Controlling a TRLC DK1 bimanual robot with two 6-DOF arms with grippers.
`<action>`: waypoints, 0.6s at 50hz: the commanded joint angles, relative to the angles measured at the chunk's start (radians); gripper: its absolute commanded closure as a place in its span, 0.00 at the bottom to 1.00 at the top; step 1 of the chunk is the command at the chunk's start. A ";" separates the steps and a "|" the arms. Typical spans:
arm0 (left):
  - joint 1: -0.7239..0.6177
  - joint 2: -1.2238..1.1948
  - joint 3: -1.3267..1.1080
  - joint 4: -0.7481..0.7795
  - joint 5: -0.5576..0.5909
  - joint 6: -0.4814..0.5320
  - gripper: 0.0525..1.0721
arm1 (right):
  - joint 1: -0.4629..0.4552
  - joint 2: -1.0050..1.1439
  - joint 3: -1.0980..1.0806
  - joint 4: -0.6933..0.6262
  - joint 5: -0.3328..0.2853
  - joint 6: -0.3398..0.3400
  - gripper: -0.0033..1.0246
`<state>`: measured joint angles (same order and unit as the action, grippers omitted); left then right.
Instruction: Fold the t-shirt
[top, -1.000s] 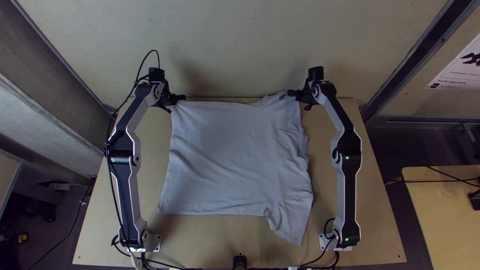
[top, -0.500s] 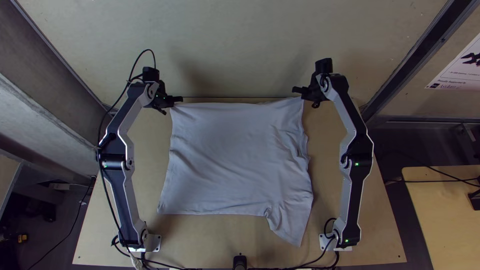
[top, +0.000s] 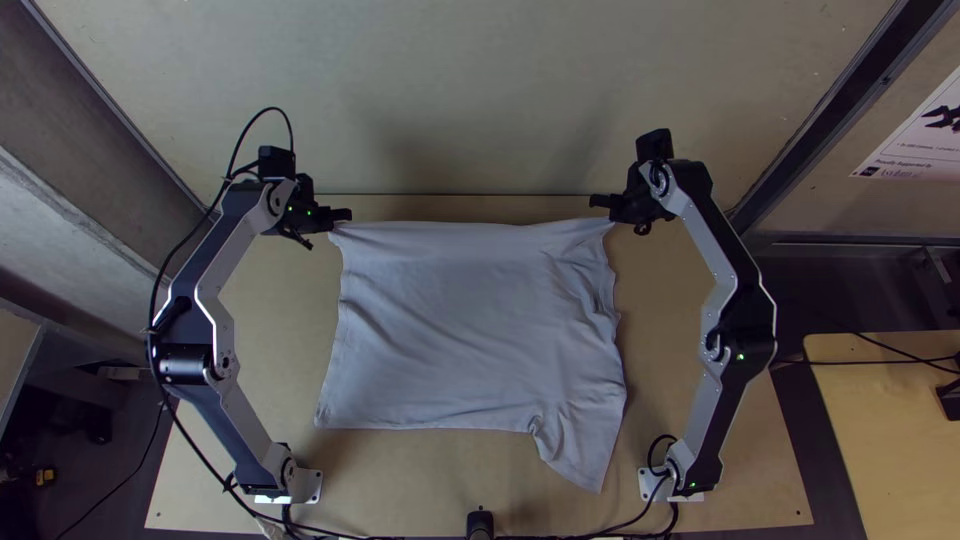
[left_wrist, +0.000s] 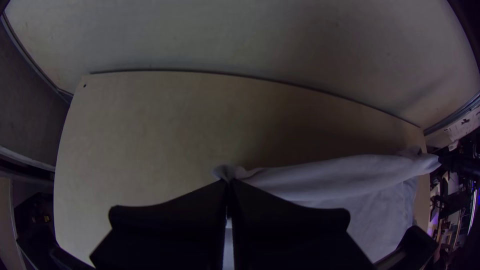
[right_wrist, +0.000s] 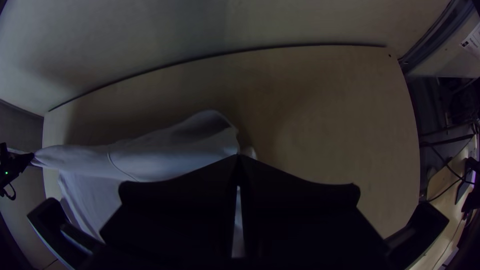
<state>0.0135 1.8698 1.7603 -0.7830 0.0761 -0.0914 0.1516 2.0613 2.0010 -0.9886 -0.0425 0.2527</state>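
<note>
My left gripper (top: 340, 215) is at the far left corner of the light grey t-shirt (top: 470, 320), shut on its edge. At the far right corner, my right gripper (top: 603, 203) is also shut on the cloth. The far edge runs nearly straight between them, while the rest lies spread toward the near side, with wrinkles at the right and a pointed flap at the near right. In the left wrist view, the gripper (left_wrist: 228, 184) pinches a bunched bit of t-shirt (left_wrist: 340, 172). The right wrist view has the gripper (right_wrist: 239, 159) closed on the shirt's corner (right_wrist: 175, 150).
Bare wood of the table (top: 470, 470) lies along the near side and beyond the shirt's far edge. A pale wall (top: 480, 100) rises behind the table. A black mount (top: 480, 522) stands at the near edge, with cables beside it.
Both grippers have moved apart and back toward the near side. The shirt's far edge has come nearer with them and been drawn straighter; the raised bunch at its right has flattened.
</note>
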 joint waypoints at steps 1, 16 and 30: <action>0.011 -0.097 -0.093 0.010 0.013 0.028 0.98 | 0.008 -0.105 -0.096 0.001 0.009 -0.013 0.97; 0.003 -0.258 -0.338 0.065 0.033 0.045 0.98 | 0.028 -0.305 -0.390 0.067 0.035 -0.012 0.97; 0.011 -0.342 -0.512 0.106 0.033 0.071 0.98 | 0.055 -0.417 -0.647 0.148 0.056 -0.003 0.97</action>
<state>0.0151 1.5684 1.3102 -0.6907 0.1055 -0.0437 0.1951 1.6855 1.4345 -0.8619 -0.0074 0.2531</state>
